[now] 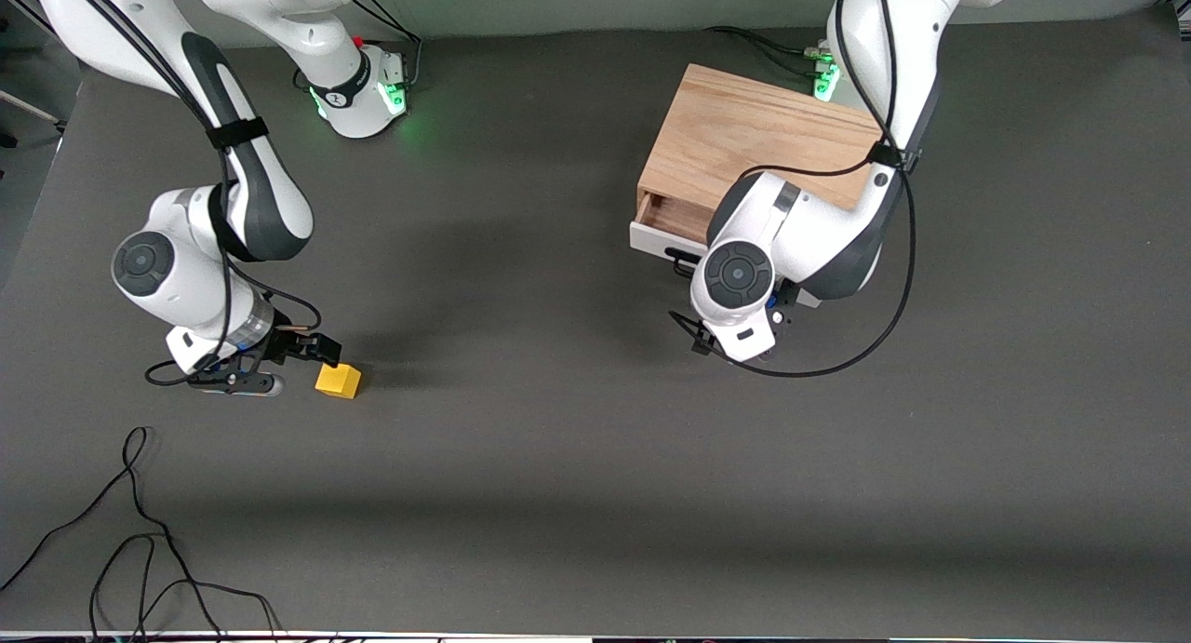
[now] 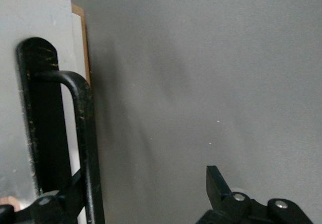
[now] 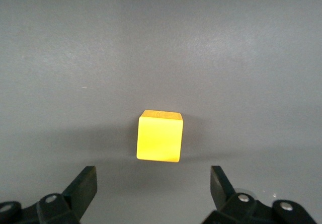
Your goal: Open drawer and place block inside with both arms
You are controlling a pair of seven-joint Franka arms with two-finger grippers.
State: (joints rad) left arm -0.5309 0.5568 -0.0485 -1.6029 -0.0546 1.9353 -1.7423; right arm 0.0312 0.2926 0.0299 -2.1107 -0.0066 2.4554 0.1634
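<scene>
The yellow block [image 1: 337, 381] lies on the grey table toward the right arm's end. My right gripper [image 1: 300, 356] is low beside it and open. In the right wrist view the block [image 3: 160, 136] sits just ahead of the open gripper [image 3: 151, 181], not between the fingertips. The drawer [image 1: 672, 222] of the oak cabinet [image 1: 754, 140] is pulled out a little, showing a strip of wood interior. My left gripper [image 2: 133, 194] is open at the drawer's front, largely hidden under its wrist in the front view. The black bar handle [image 2: 85, 148] stands between its fingers, close to one.
Loose black cables [image 1: 140, 531] lie on the table near the front camera at the right arm's end. The arms' bases [image 1: 358, 94] stand along the table's back edge. A cable loop [image 1: 837, 364] hangs from the left arm in front of the drawer.
</scene>
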